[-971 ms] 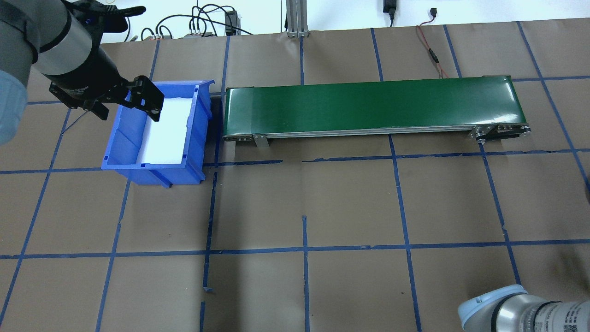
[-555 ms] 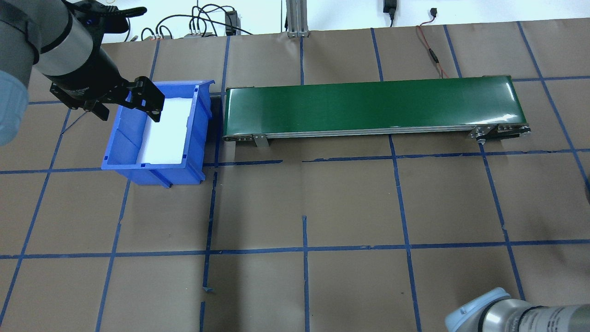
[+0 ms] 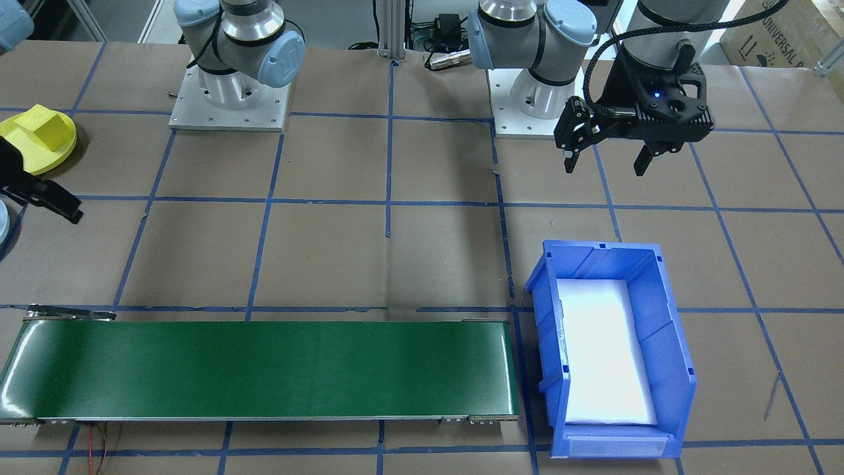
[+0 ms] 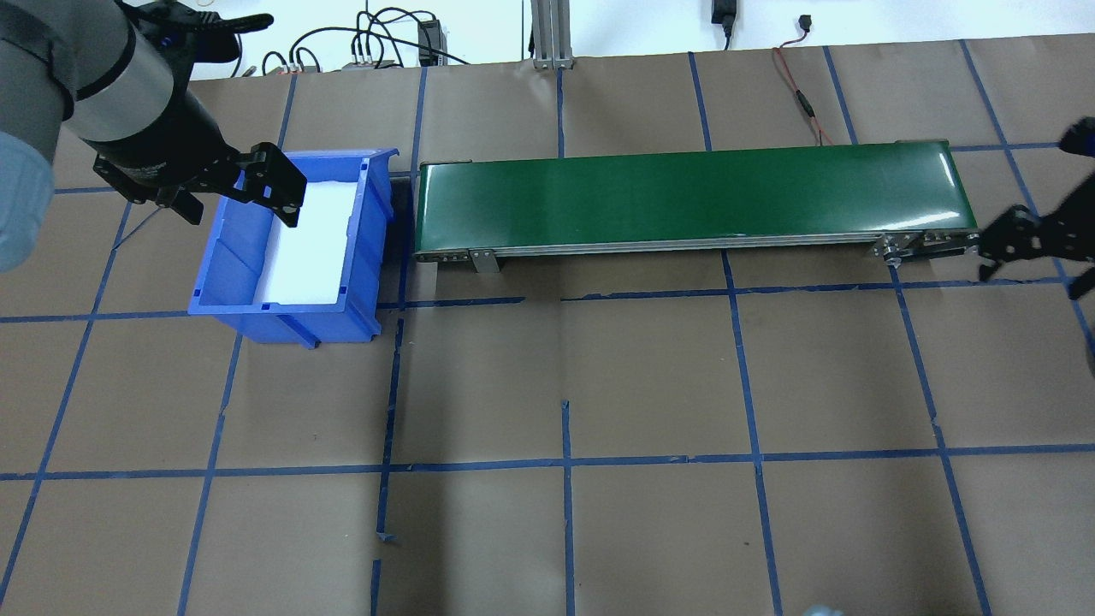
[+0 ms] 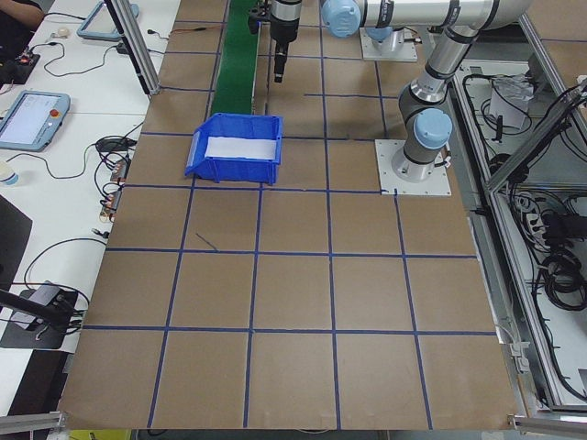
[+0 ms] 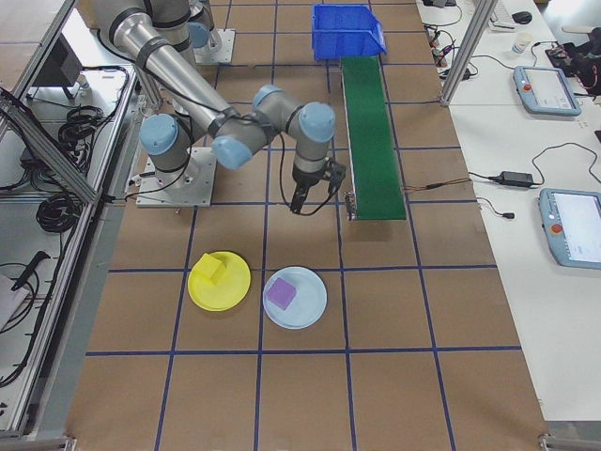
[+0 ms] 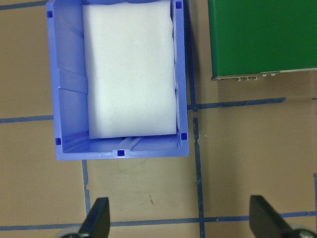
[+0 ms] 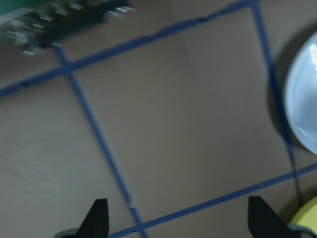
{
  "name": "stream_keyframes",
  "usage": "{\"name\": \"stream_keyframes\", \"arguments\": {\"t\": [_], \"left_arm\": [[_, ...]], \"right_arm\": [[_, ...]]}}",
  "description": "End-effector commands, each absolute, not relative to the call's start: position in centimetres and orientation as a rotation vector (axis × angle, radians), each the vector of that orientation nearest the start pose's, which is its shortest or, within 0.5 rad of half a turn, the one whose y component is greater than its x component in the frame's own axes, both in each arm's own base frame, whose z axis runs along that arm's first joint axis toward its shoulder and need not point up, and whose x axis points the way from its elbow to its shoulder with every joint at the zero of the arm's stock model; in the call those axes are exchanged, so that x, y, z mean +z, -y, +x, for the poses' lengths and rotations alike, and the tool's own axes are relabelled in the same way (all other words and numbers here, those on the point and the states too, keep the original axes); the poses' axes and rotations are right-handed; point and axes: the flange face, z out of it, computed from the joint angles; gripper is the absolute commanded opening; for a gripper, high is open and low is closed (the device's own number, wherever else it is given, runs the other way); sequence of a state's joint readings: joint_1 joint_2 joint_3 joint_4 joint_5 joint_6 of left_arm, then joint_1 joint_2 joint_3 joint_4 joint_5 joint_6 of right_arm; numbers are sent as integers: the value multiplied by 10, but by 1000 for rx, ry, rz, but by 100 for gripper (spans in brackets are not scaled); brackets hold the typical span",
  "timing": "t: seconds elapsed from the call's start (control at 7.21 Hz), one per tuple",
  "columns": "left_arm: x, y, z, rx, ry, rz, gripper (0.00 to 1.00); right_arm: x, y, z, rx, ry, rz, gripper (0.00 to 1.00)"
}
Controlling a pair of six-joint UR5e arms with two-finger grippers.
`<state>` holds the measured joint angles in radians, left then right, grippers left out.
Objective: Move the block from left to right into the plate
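Note:
A yellow block (image 6: 208,271) lies in the yellow plate (image 6: 230,293), which also shows at the left edge of the front view as the plate (image 3: 26,158) holding the block (image 3: 45,128). My right gripper (image 6: 315,202) hangs open and empty by the conveyor's right end, up-table from the plate, and shows at the overhead view's right edge (image 4: 1033,261). Its wrist view shows the yellow plate's rim (image 8: 306,220) in the bottom right corner. My left gripper (image 3: 603,158) is open and empty, on the robot's side of the blue bin (image 3: 672,343).
A green conveyor (image 4: 693,197) runs from the bin (image 4: 368,257) toward the right. The bin holds only white foam (image 7: 131,69). Beside the yellow plate, a pale blue plate (image 6: 315,310) holds a purple block (image 6: 281,293). Blue tape lines grid the brown table.
My right arm has swung up from the bottom right corner, and its gripper now shows at the right edge by the conveyor's end. The left arm has not moved.

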<state>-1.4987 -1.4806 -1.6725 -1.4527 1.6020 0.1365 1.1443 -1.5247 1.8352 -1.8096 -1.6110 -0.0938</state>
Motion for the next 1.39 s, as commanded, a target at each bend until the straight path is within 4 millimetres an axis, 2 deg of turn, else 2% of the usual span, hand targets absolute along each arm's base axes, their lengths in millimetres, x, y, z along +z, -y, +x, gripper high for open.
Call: {"name": "stream_keyframes", "arguments": {"t": [0.0,0.14,0.28,0.42,0.55,0.69,0.97,1.25], "left_arm": [[494,472,-96,-163,-3092,97,100],[497,473,-96,-174,-3091,97,100],[497,473,-95,-177,-3092,92,100],[498,473,-95,-180,-3097,90,100],[500,473,-95,-184,-3093,87,100],[502,472,-97,-188,-3099,90,100],[506,474,-93,-205,-3109,80,100],[509,474,-90,-211,-3096,79,100]], "right_arm": [[449,469,83,97,-3065,436,100],[497,429,105,124,-3070,378,100],[523,411,116,214,-3086,342,100],[517,403,115,343,-3123,365,100],[511,406,127,297,-3141,253,100],[508,418,134,162,-3153,208,100],[500,421,132,152,-3141,190,100],[499,436,135,-37,-3101,185,100]]}}
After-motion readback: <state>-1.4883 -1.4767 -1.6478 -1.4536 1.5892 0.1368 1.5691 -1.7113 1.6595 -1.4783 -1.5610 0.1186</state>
